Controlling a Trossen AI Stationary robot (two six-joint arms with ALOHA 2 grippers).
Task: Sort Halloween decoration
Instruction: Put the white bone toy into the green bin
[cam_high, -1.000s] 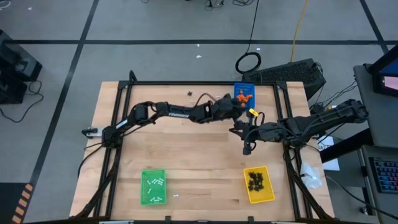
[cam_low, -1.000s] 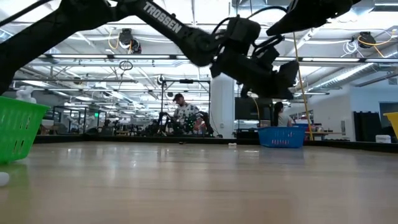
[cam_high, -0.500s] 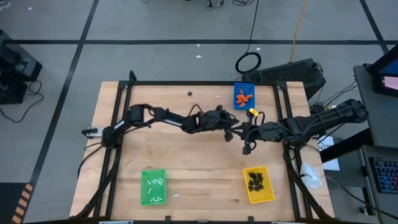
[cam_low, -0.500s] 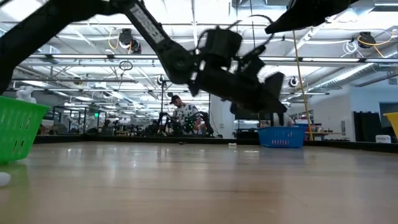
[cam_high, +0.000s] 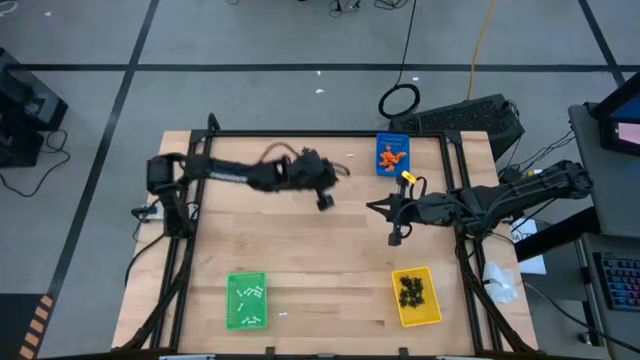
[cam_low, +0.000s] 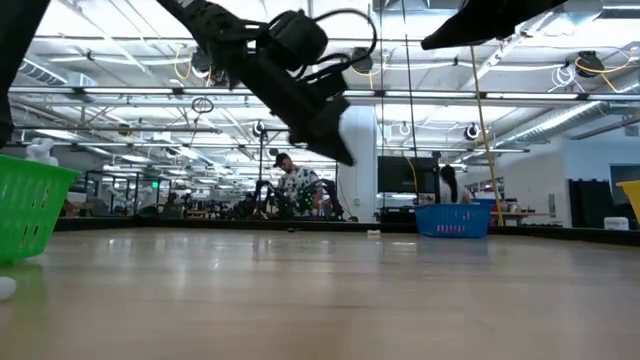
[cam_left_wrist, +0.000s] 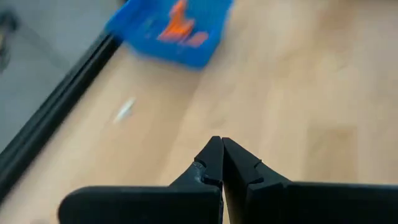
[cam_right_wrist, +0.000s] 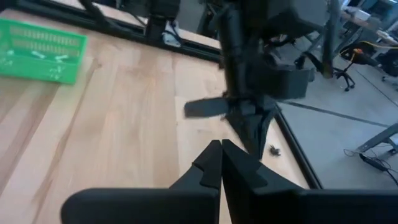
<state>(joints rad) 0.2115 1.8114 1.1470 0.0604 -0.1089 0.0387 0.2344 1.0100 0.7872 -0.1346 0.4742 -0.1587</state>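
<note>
Your green tray (cam_high: 246, 300) sits at the worktop's (cam_high: 300, 250) near-left, white bone sticks (cam_high: 247, 294) inside. Left gripper (cam_high: 325, 202) hangs over the far-middle, fingers (cam_left_wrist: 211, 163) pressed together, nothing held. One white stick (cam_high: 349, 157) and a black spider (cam_high: 305, 150) lie loose by the far edge. Blue tray (cam_high: 392, 153) at far right holds the orange lumps (cam_high: 391, 156). Right gripper (cam_high: 394, 240) hovers mid-right, fingers closed and empty. Yellow tray (cam_high: 415, 296), near right, holds black spiders (cam_high: 411, 290).
</note>
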